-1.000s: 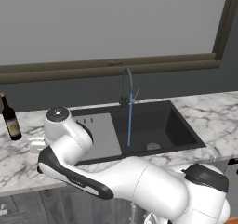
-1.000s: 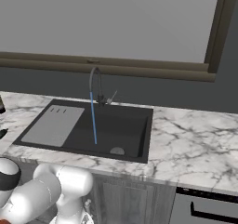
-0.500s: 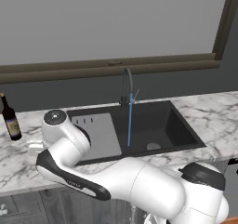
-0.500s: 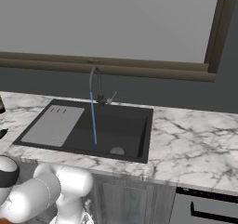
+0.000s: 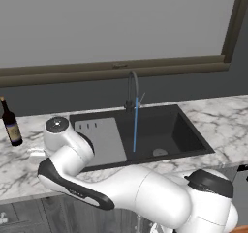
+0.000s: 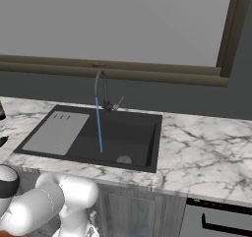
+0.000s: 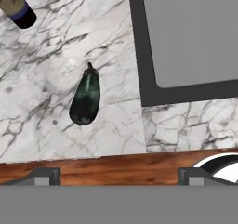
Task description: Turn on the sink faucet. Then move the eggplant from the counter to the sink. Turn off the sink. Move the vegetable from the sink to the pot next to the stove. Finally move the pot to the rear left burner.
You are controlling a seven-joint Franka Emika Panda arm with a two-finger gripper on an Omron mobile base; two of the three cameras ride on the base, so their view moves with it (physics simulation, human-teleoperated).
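Running in a thin blue stream (image 5: 135, 125) from the curved faucet (image 5: 131, 89) into the black sink (image 5: 164, 130), with the drain (image 5: 158, 152) lying just beside where the water lands. Seen again from the right base camera, falling from the spout (image 6: 100, 86) toward the basin floor (image 6: 133, 137), lever (image 6: 118, 102) angled up and out to the side.

Lying on the marble counter (image 7: 56, 42) in the hand view: the eggplant (image 7: 85, 96), dark green-black, stem end pointing toward the top of that view, well clear of the sink's dark rim (image 7: 139, 56) and of the grey draining board (image 7: 190, 32) beside it. Resting flat, touching nothing else.

Hanging above the counter's front edge with jaws spread wide and empty, the gripper (image 7: 118, 176), its two dark fingertips (image 7: 44, 175) standing far apart over the wooden strip (image 7: 116, 165) below the marble, short of the eggplant.

Standing at the counter's left end, a dark bottle (image 5: 10, 122) with a pale label; writing on it too small to read. Showing again at the upper corner of the hand view, bottle base (image 7: 16, 7) banded in blue, again nothing legible.

Bending low across the front of the sink in the left base view, the white arm (image 5: 126, 188), elbow joint (image 5: 58, 130) reaching over the marble.
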